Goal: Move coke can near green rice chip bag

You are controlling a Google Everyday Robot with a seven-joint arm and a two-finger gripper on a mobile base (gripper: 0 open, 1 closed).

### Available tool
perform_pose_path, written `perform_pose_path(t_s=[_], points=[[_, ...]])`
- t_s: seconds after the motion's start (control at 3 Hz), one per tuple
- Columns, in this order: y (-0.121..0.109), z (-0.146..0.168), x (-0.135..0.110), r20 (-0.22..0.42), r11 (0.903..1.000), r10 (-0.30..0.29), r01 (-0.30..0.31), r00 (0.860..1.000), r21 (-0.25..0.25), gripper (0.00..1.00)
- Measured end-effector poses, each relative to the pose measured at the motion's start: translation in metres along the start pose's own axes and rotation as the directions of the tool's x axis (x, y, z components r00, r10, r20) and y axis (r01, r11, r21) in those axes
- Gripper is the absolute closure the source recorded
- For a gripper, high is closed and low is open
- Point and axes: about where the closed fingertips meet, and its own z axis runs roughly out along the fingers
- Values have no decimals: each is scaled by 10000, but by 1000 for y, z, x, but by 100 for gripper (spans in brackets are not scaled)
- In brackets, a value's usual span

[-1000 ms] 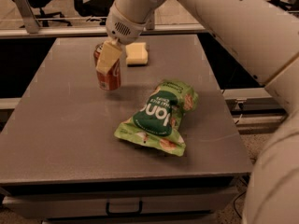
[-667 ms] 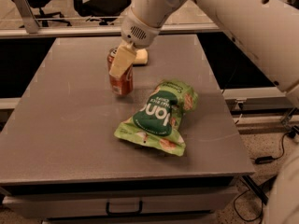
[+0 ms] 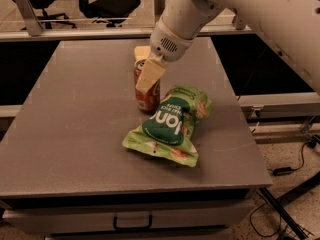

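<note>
The red coke can [image 3: 146, 98] stands upright on the grey table [image 3: 75, 134], right beside the upper left edge of the green rice chip bag [image 3: 169, 124]. The bag lies flat near the table's middle, dark green panel up. My gripper [image 3: 148, 77] comes down from the upper right and is opening at the coke can, its pale fingers [image 3: 150, 75] covering the can's upper front. The can's silver top shows just behind the fingers.
A pale yellow sponge block [image 3: 142, 52] lies at the back of the table, partly hidden behind the gripper. Office chairs [image 3: 107, 1] stand beyond a rail at the back. The table's right edge drops to the floor with cables [image 3: 290, 169].
The gripper has carried the coke can from the back of the table, by the sponge, forward and to the right, up against the green rice chip bag. The bag has not moved.
</note>
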Motion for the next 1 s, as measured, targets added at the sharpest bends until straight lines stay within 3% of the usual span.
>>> perform_pose_path(t_s=[0.33,0.67,1.0], points=[[2,1,10,-3,10000,85,-85,10000,47,23],[3,2,8,-8,10000,50,-50,10000,29,0],[3,2,8,-8,10000,50,-50,10000,29,0]])
